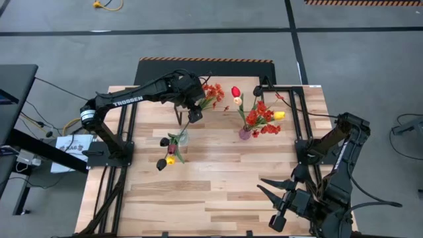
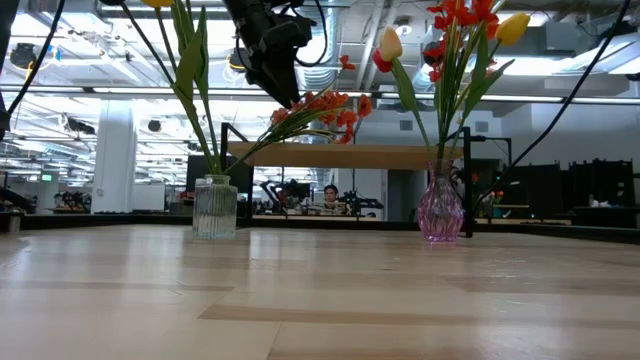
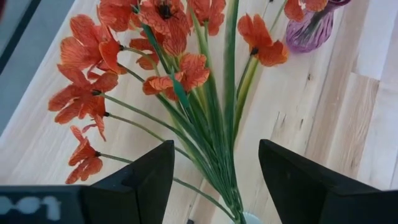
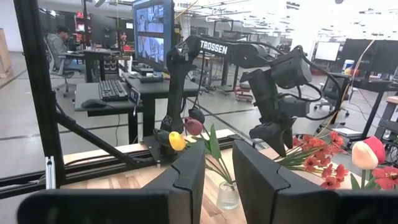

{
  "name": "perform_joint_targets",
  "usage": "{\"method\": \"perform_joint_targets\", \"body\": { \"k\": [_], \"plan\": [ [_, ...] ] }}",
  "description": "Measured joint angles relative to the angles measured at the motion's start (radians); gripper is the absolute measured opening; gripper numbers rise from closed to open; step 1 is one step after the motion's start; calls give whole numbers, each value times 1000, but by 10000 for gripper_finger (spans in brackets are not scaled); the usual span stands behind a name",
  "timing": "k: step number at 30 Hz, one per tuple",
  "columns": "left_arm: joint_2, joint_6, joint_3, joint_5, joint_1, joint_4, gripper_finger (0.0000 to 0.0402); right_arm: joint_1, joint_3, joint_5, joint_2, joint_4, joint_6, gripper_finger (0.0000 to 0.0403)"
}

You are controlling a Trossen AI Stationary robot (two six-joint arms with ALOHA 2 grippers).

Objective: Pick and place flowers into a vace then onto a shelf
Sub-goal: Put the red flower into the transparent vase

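A spray of red-orange blossoms (image 3: 168, 68) stands with its stems in a clear ribbed vase (image 2: 215, 207) and leans toward the table's far right. Yellow and maroon tulips (image 4: 177, 141) share that vase. My left gripper (image 3: 216, 149) hangs open above the vase, one finger on either side of the spray's green stems, and I see no touch. A purple vase (image 2: 440, 210) holds red, cream and yellow flowers (image 1: 261, 116). The shelf (image 2: 400, 156) stands behind both vases. My right gripper (image 4: 219, 149) waits near the table's near right corner, slightly open, with nothing between its fingers.
Black frame bars (image 1: 305, 119) run along the table's right side next to the purple vase. Bare wood (image 1: 218, 178) stretches between the vases and the near edge. Desks, monitors and people show in the room beyond the table.
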Motion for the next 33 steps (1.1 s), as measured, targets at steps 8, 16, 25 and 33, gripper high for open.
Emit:
{"method": "perform_joint_targets", "body": {
  "k": [8,16,25,33],
  "plan": [
    [0,4,-4,-2,3,14,224,0,0,-2,0,-65,81,77],
    [-1,13,-20,-11,3,14,224,0,0,-3,0,-65,82,77],
    [-1,13,-20,-18,3,16,224,0,0,-3,0,-65,82,77],
    [-1,14,-20,-18,4,16,224,0,0,-3,0,-65,82,77]
  ]
}}
